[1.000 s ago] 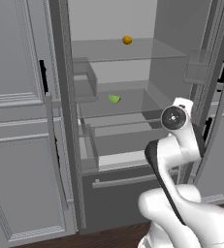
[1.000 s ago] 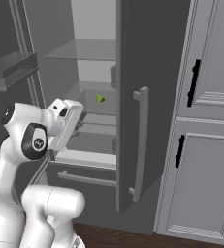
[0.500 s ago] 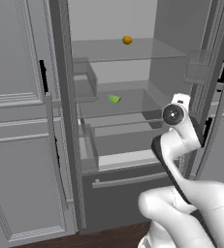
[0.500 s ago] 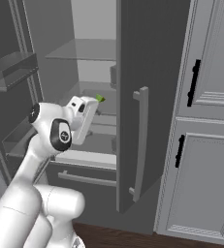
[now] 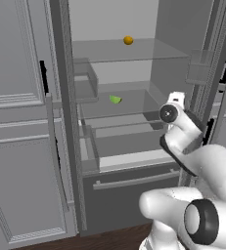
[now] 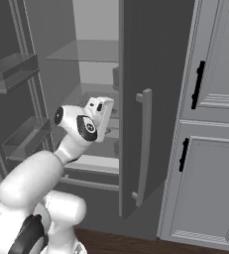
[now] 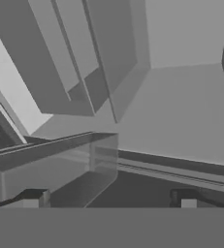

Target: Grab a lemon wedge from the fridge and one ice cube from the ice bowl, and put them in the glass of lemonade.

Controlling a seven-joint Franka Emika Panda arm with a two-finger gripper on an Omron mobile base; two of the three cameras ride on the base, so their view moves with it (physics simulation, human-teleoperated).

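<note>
Hand view, hand (image 7: 111, 197) wide open, fingertips well apart, holding nothing, in front of the open fridge (image 5: 134, 146).

Paneled grey cupboards (image 6: 210, 119) with black handles (image 6: 199, 84), dark wood floor (image 6: 121, 243).

White glossy rounded arm segments, dark round joint caps.

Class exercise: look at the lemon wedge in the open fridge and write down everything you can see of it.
The lemon wedge is a tiny yellow-green, wedge-shaped piece, bright against the pale grey interior. It lies alone on the middle glass shelf of the open fridge, towards the left, one shelf below a small orange fruit. Only the shelf touches it. Its texture is too small to make out.
</note>
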